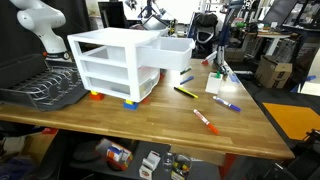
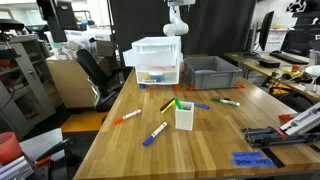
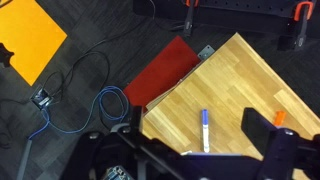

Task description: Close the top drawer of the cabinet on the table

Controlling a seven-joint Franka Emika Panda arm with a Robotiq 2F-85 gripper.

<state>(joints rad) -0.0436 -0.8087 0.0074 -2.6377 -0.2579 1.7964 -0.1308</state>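
The white three-drawer cabinet (image 1: 110, 65) stands on the wooden table (image 1: 160, 115) and shows in both exterior views (image 2: 158, 65). Its top drawer (image 1: 175, 50) is pulled well out of the frame; in an exterior view it juts toward the camera (image 2: 157, 47). The two lower drawers sit almost flush. The white arm (image 2: 178, 20) is raised behind and above the cabinet, apart from it. In the wrist view my gripper (image 3: 197, 128) is open and empty, its dark fingers framing a table corner (image 3: 240, 80) far below. The cabinet is out of the wrist view.
A dark wire dish rack (image 1: 40, 90) stands beside the cabinet, and a grey bin (image 2: 212, 72) on its other side. A white cup (image 2: 184, 115) and several markers (image 2: 153, 133) lie in front. A blue marker (image 3: 205, 130) shows in the wrist view.
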